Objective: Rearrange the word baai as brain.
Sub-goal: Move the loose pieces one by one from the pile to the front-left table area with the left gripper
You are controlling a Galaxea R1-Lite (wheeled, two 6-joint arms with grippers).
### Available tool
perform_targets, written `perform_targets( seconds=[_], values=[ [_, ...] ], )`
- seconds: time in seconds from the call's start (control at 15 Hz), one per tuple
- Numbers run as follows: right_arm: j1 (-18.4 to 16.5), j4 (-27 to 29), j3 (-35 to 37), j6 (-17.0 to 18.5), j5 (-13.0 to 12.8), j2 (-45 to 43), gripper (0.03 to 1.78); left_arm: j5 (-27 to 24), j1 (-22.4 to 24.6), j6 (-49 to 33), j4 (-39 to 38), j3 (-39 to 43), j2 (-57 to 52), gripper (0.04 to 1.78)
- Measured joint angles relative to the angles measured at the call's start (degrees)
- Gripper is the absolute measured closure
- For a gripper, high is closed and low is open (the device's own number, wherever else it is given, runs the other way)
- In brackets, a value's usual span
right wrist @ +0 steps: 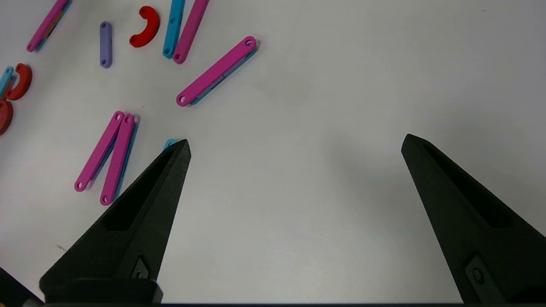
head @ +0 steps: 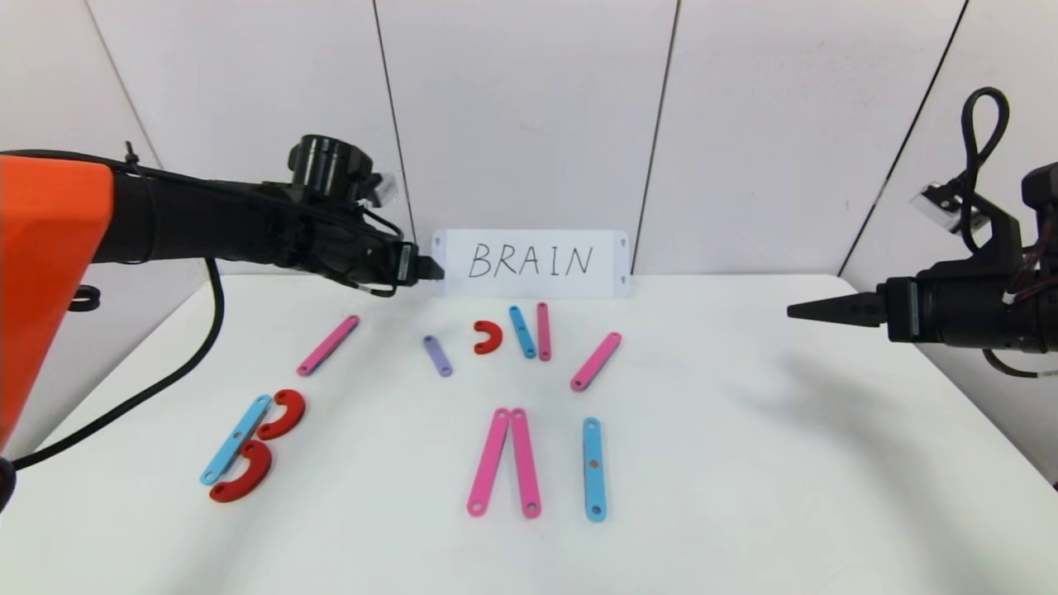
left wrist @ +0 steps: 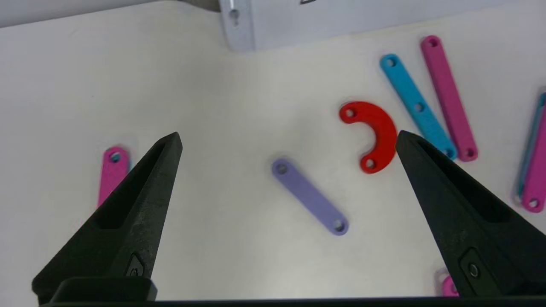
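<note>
Flat holed plastic pieces lie scattered on the white table (head: pixel 744 463). At front left a blue strip (head: pixel 235 439) with two red curves (head: pixel 281 414) (head: pixel 242 474) forms a B. Two pink strips (head: pixel 504 462) meet in a narrow wedge at the front middle, beside an upright blue strip (head: pixel 593 468). Farther back lie a pink strip (head: pixel 328 345), a short purple strip (head: pixel 437 355), a small red curve (head: pixel 488 337), a blue and pink pair (head: pixel 533 330) and a slanted pink strip (head: pixel 595 361). My left gripper (head: pixel 430 268) hovers open above the purple strip (left wrist: pixel 310 196). My right gripper (head: pixel 806 311) hangs open over bare table at the right.
A white card (head: pixel 531 263) with black handwritten BRAIN stands against the back wall, just beyond my left gripper. The table's right edge runs under my right arm. A black cable hangs down at the left side.
</note>
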Motion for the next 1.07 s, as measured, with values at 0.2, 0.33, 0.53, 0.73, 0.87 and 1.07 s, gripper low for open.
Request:
perform_targets(
  seconds=[0.2, 0.33, 0.53, 0.73, 0.87, 1.07],
  values=[
    [0.1, 0.0, 0.0, 0.0, 0.0, 0.0, 0.08, 0.1, 5.1, 1.7, 2.8, 2.1, -1.0, 0.07],
    [0.1, 0.0, 0.1, 0.0, 0.0, 0.1, 0.08, 0.4, 7.2, 1.8, 5.7, 2.5, -0.9, 0.07],
    [0.2, 0.0, 0.1, 0.0, 0.0, 0.3, 0.08, 1.7, 9.4, 1.9, 7.3, 2.6, 0.3, 0.07],
    [0.2, 0.0, 0.0, 0.0, 0.0, 0.4, 0.08, 3.5, 10.7, 2.6, 7.3, 2.7, 2.5, 0.07],
    [0.2, 0.0, 0.0, 0.0, 0.0, 0.5, 0.08, 3.6, 11.6, 2.6, 7.3, 2.6, 3.8, 0.07],
    [0.2, 0.0, 0.0, -0.1, 0.0, 0.8, 0.08, 3.6, 12.1, 2.3, 7.3, 2.7, 5.2, 0.07]
  ],
)
